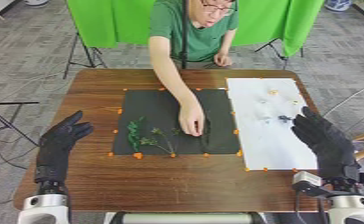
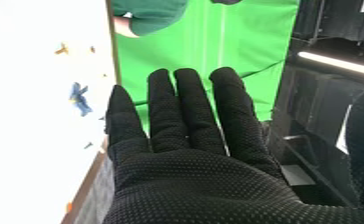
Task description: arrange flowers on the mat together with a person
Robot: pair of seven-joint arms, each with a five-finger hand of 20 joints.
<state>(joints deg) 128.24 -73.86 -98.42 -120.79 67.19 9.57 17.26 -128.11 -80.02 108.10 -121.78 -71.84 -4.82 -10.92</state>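
- The right hand (image 1: pixel 328 142) is hovering by the outer edge of the white sheet (image 1: pixel 276 152), its fingers standing straight and a little apart, clamping nothing.
- The left hand (image 1: pixel 61 145) is waiting over the other side of the counter (image 1: pixel 134 182), its fingers lying extended, thumb apart, holding nothing.
- The person's hand (image 1: pixel 192 120) is reaching down to the dark mat (image 1: pixel 156 107), fingertips just beside a dark stem (image 1: pixel 205 137); whether they are gripping it, I cannot tell.
- A leafy sprig (image 1: pixel 132 135) and a thin sprig (image 1: pixel 165 142) are lying side by side on the mat.
- The blue flower (image 2: pixel 79 99) and the yellow flower (image 2: pixel 62 48) are lying on the white sheet, so the arranging is probably still needing its blooms.
- The right hand could be knocking the blue flower if it is dropping too low, since its fingers are sitting close by.
- Both hands could be colliding over the mat if the robot is crossing while the person is working there.
- A sleeve or wrist could be dragging the thin sprig askew, its stems looking loose and light.
- No writing is showing legibly on the mat or flowers.
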